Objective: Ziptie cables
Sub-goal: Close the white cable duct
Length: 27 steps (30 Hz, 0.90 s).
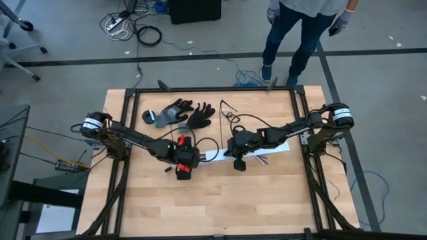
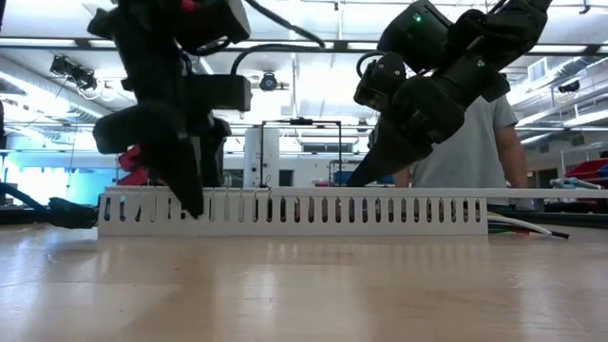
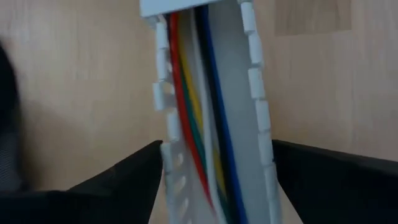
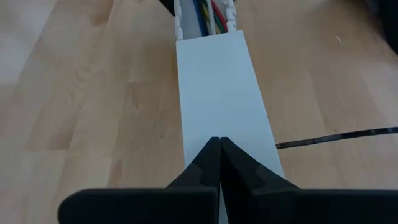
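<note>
A long white slotted duct (image 2: 285,211) lies on the table. The cables (image 3: 199,124), red, yellow, green, white, blue and black wires, run along inside it, and some stick out of one end (image 2: 532,226). A flat white cover (image 4: 214,87) closes part of the duct. My left gripper (image 3: 217,186) is open at the duct's uncovered end, pointing steeply down, with one finger on each side of the duct's walls. My right gripper (image 4: 219,142) is shut over the cover. My left gripper has a finger (image 3: 124,183) close beside each slotted wall (image 3: 166,155) of the duct; whether they touch the walls, I cannot tell. My right gripper has its shut fingertips (image 4: 211,155) on the top face of the white cover (image 4: 219,127), at the middle of its width. The fingers slant down and lie along the duct, which rests flat on the table.
A pair of dark gloves (image 1: 180,115) and a looped black cord (image 1: 230,110) lie toward the far edge. A thin black strip (image 4: 336,138) lies on the wood beside the duct. A person (image 1: 300,27) stands beyond the far edge. Bare wood stretches toward the near edge.
</note>
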Each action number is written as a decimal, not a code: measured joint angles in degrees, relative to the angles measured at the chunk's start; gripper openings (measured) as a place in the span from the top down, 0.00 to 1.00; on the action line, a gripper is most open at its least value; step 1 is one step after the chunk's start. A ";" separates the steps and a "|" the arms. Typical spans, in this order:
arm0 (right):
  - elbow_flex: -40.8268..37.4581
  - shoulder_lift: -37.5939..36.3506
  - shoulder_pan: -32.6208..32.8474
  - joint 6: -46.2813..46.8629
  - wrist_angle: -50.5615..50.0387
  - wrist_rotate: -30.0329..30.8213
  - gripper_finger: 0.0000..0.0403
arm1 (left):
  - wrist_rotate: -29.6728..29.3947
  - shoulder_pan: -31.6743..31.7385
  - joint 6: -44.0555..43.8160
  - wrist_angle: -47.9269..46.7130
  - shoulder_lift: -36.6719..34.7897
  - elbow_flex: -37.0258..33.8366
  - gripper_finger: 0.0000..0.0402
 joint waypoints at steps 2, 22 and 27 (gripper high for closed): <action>0.00 0.00 -0.02 -0.12 0.01 0.04 1.00 | -1.45 -0.22 0.15 -1.26 -0.08 0.96 0.29; -0.13 0.04 0.00 -0.56 0.52 -0.27 1.00 | -2.23 2.16 5.36 11.60 3.97 1.10 0.30; -0.13 0.07 0.00 -0.57 0.58 -0.64 1.00 | -0.75 2.47 5.17 12.02 6.24 1.10 0.34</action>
